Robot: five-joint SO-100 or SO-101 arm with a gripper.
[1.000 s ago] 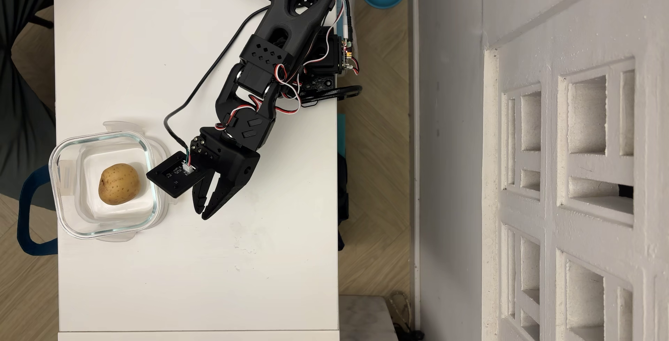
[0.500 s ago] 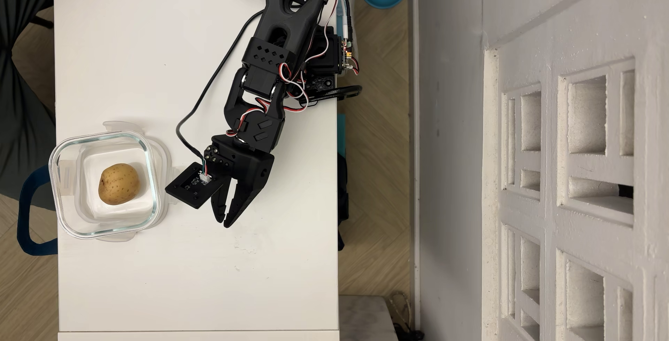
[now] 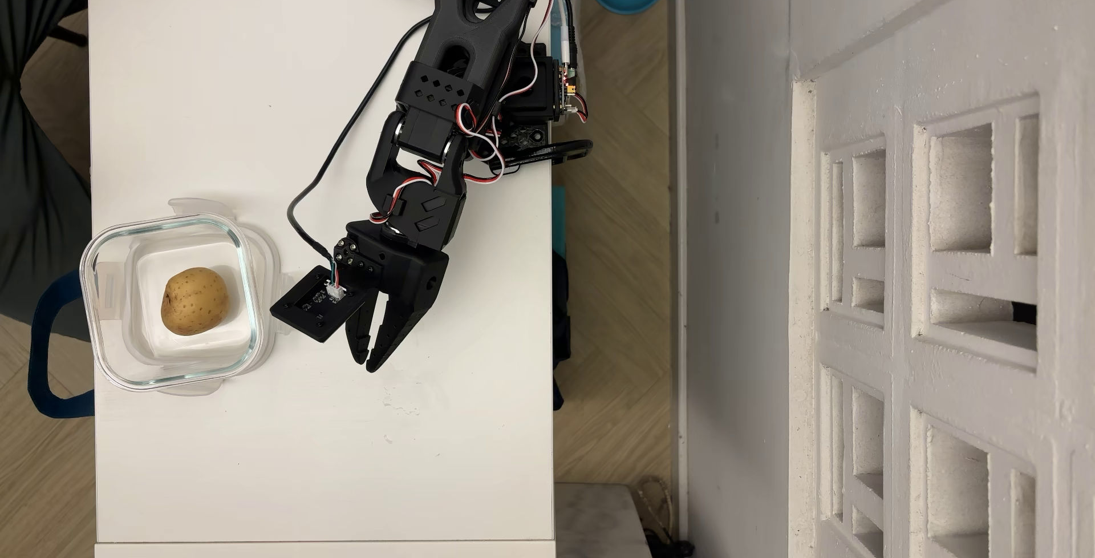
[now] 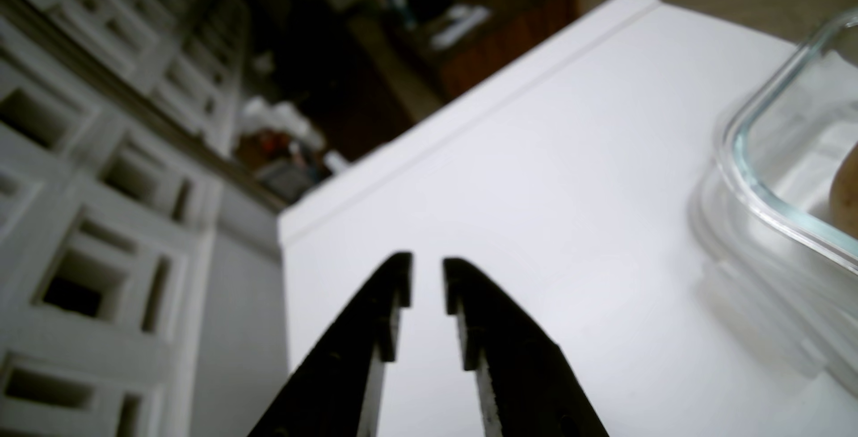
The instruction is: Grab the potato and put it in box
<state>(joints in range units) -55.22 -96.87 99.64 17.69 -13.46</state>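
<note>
In the wrist view, the claw (image 4: 427, 263) is closest to us. Its two black fingers (image 4: 492, 339) reach up from the bottom edge. The tips have a thin gap between them, so the claw is only a little bit open. Nothing is in it. Below the claw is the white table (image 4: 557, 177). Off to the right is a corner of the box (image 4: 761, 140), made of clear glass with a greenish rim. A tiny tan bit of the potato (image 4: 847, 195) peeks in at the right edge, inside the glass.

In the overhead view, the claw (image 3: 362, 361) is over bare table (image 3: 326, 463), just beside the box (image 3: 252, 297) and to its right, and it points toward the bottom of the picture. The potato (image 3: 194, 301) sits in the middle of the box. It is yellow-brown with dark dots. Under the box lies a see-through plastic lid (image 3: 272, 250) with flaps that stick out past the glass. The box is at the left edge of the table.

Farther up, the black arm (image 3: 462, 60) stretches to the top of the picture, with red and white wires (image 3: 474, 125) on it. A black cable (image 3: 355, 113) runs along the table beside the arm. Past the table, a white wall with square holes (image 3: 924, 297) fills the right side.
</note>
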